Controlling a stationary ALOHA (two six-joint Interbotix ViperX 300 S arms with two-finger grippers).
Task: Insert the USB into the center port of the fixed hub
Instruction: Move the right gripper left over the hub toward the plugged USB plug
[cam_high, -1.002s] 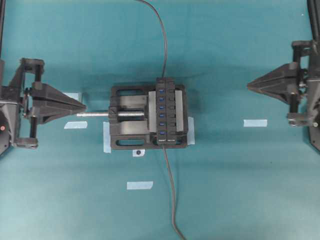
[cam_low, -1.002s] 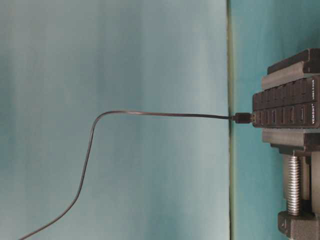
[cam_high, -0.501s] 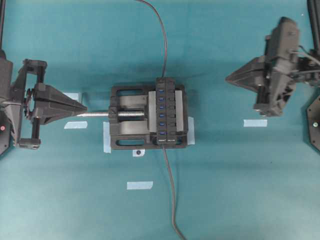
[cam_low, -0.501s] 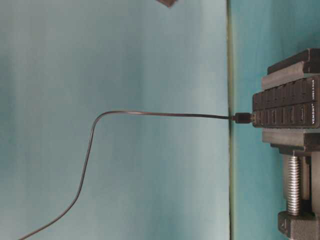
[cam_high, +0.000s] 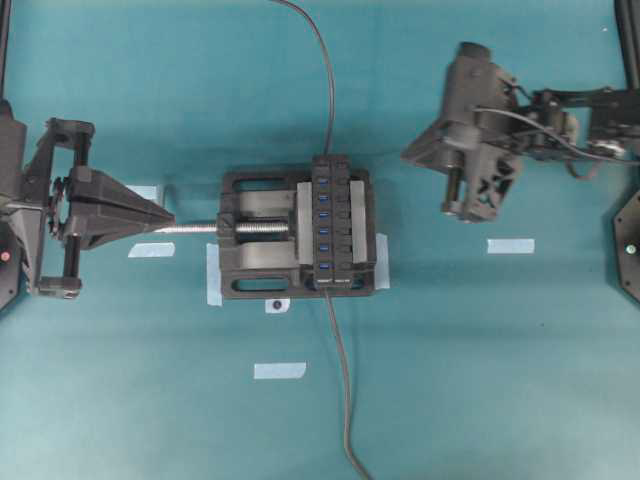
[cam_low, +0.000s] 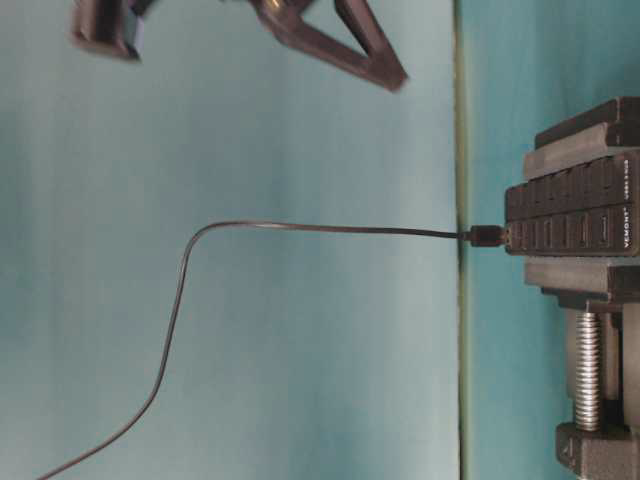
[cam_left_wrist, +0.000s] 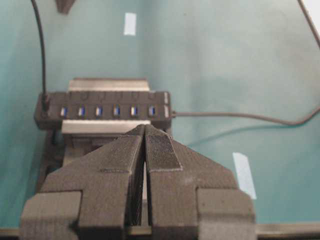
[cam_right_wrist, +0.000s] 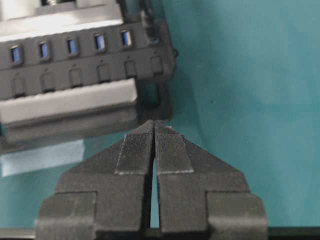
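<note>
vise (cam_high: 262, 262) — 1, clamping the fixed hub (cam_high: 335, 225) on teal tabletop (cam_high: 470, 350) | hub ports: 6 blue, vacant incl. center port (cam_high: 323, 223); end port has a cable plugged in | cables: 2, one at each hub end; USB plug not discernible | tape strips: 4 loose | left fingers (cam_left_wrist: 145, 131) pressed together, empty — right fingers (cam_right_wrist: 154, 125) likewise

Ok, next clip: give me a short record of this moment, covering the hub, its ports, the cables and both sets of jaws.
fixed hub: clamped in the vise, slots facing up
center port: empty, blue lining visible
cables: one dark cable meets the hub's top end in the overhead view; another leaves its bottom end
left gripper: jaws shut, holding nothing, near the end of the vise screw
right gripper: jaws shut, holding nothing, apart from the hub
</note>
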